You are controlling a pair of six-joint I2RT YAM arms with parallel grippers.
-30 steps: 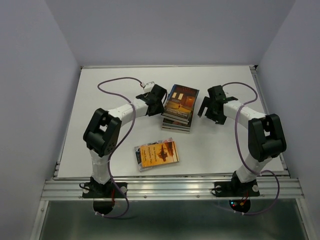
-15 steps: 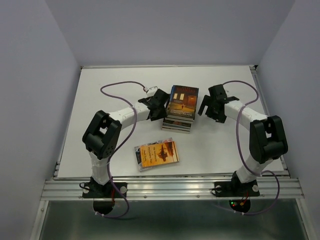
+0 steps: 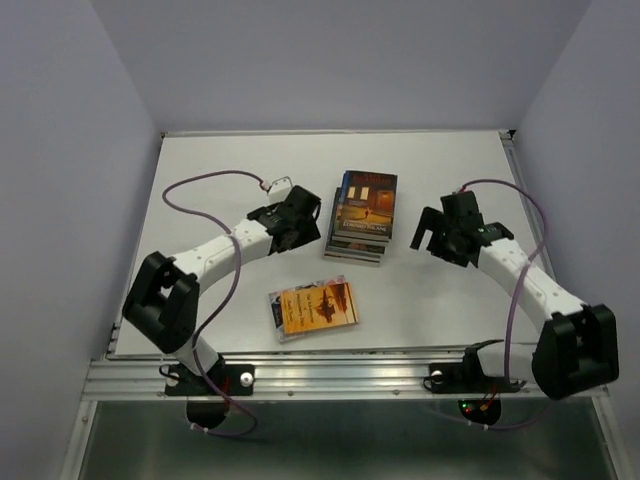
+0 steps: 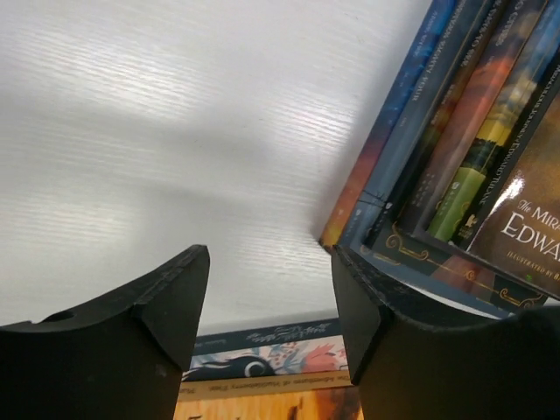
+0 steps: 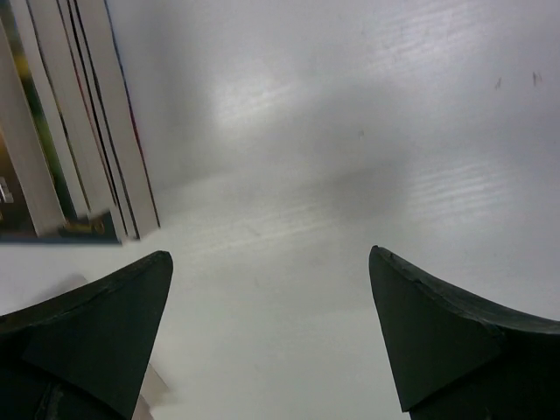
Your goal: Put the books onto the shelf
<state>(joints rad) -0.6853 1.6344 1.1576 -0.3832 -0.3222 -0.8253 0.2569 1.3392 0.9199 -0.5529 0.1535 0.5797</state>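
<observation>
The left jaws stand released, their two dark fingers (image 4: 149, 324) parted with bare white table (image 4: 175, 131) and the edges of flat-lying books in the gap and nothing gripped. Just past the tip of the right-hand finger lies the near corner of the stack of books (image 4: 437, 149), flat on the table with the spines turned toward these jaws. The spine print is too small and slanted to read. On a cover at the frame's right edge the words "THE MIR" sit over larger letters "EDWA", both cut off, with a tiny line beginning "ILLUSTRATED BY" below. The right jaws are spread wide and likewise hold nothing. In their wrist view the stack's pale page edges stand at the upper left, beyond the left-hand finger and clear of the gap. From above, the stack sits mid-table between the two arms, the left jaws just beside its left side and the right jaws a little off its right side. Its top cover is dark brown with a glowing orange scene, the title unreadable. An orange-covered book (image 3: 314, 306) lies flat, apart from the stack, toward the arms' bases, its lettering also too small to make out.
</observation>
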